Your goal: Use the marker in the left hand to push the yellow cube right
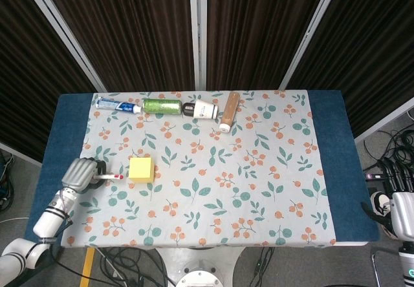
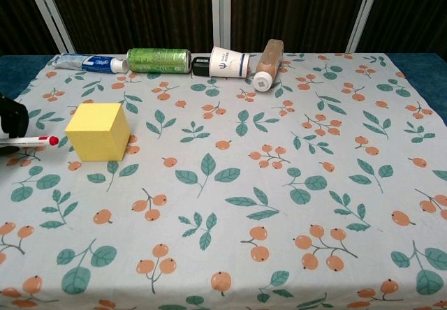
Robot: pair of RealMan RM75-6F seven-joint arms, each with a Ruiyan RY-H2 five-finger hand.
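The yellow cube [image 1: 141, 169] [image 2: 98, 131] sits on the floral cloth at the table's left side. My left hand [image 1: 81, 172] [image 2: 10, 121] grips a white marker [image 1: 108, 177] [image 2: 29, 141] with a red tip. The marker lies level and points right at the cube's left face, with a small gap between tip and cube. My right hand [image 1: 401, 204] hangs off the table's right edge, far from the cube; its fingers are partly cut off by the frame.
Along the far edge lie a toothpaste tube [image 1: 117, 105], a green can [image 1: 162, 106], a paper cup [image 1: 204, 111] with a dark bottle beside it, and a brown bottle [image 1: 229, 110]. The floral cloth [image 1: 259, 170] stretches right of the cube.
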